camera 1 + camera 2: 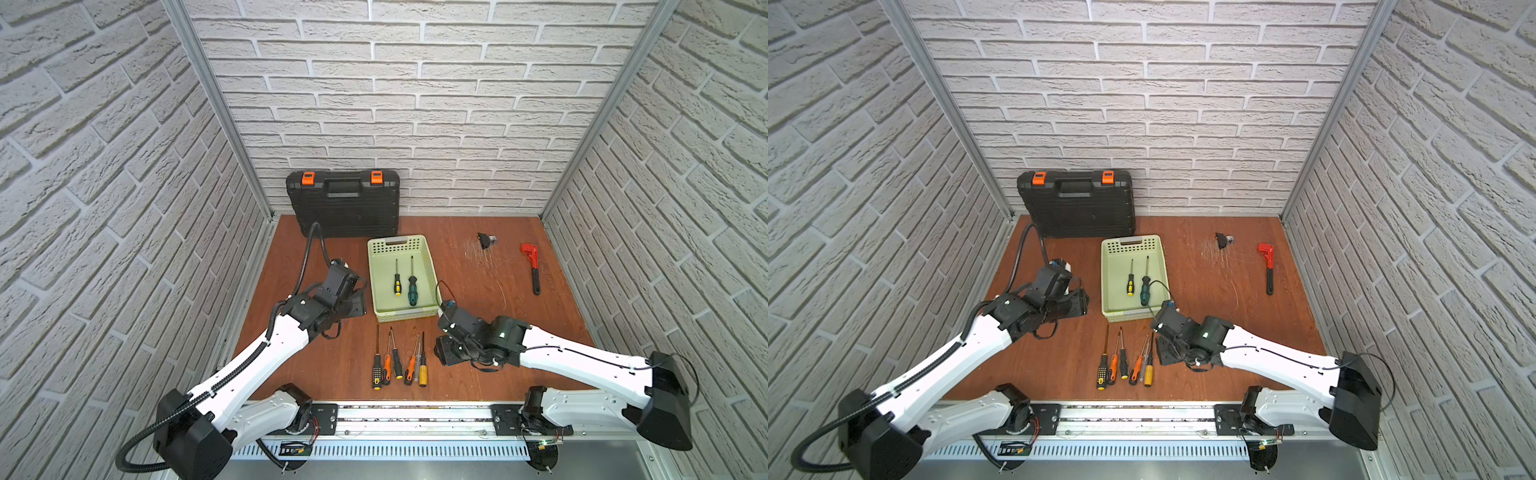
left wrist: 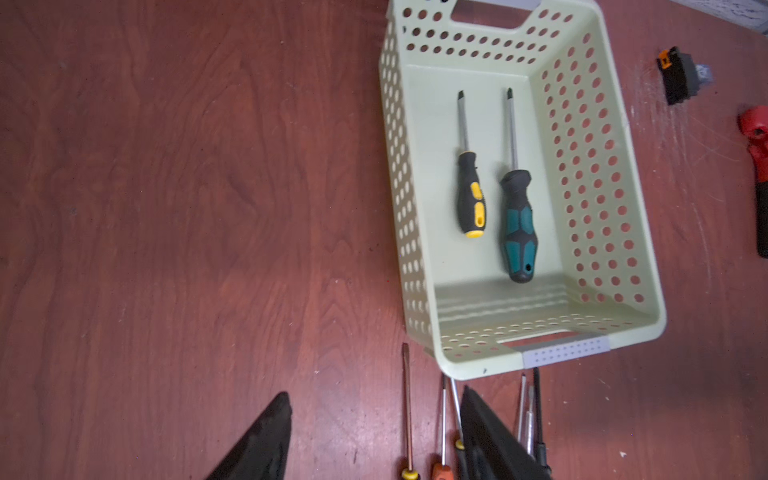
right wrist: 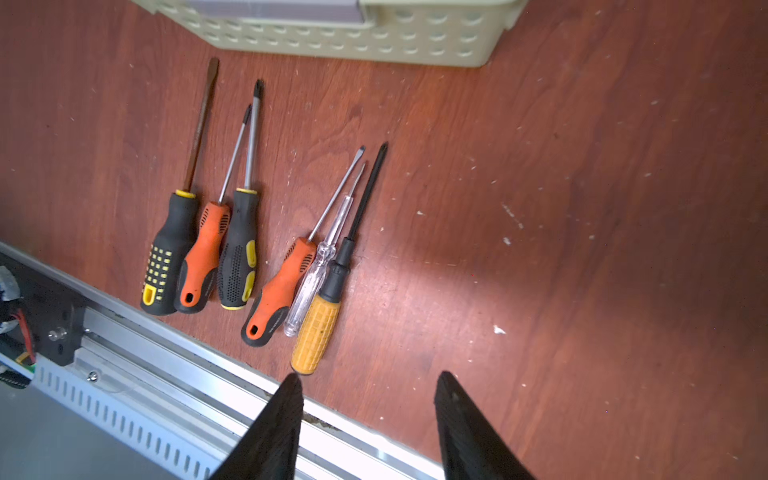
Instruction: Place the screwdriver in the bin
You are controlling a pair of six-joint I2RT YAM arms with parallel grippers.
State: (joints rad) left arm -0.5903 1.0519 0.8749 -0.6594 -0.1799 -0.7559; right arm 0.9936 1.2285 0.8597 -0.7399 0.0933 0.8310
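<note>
The left fingers [image 2: 266, 440] stand apart with only the counter [image 2: 166, 208] and screwdrivers lying on it seen between them (released, holding nothing). In both top views they sit just beside the left wall of the bin [image 1: 415, 246], toward its near end, without clearly touching it.

The right fingers [image 3: 278, 428] are parted too, with bare wood between the tips and nothing gripped. One tip shows close by the butt of the yellow-handled screwdriver [image 3: 316, 332]; I cannot tell whether it touches. From above, these fingers hang just right of the row of six screwdrivers [image 1: 398, 361], in front of the bin's near right corner.

That row lies flat on the counter between the bin and the front rail, handles toward the rail and tips toward the bin (two loose groups of three, handles touching within each group). The yellow-handled one is at the right end.

Inside the bin, two more lie side by side on the floor, tips toward the far wall: a black-and-yellow screwdriver [image 2: 471, 195] on the left and a larger teal-handled screwdriver [image 2: 517, 226] beside it, close but apart.

Behind the bin a black tool case [image 1: 345, 208] with orange latches leans against the brick wall. Well to the right lie a red pipe wrench [image 1: 533, 266] and a small dark object [image 1: 484, 240] (too small to identify).
</note>
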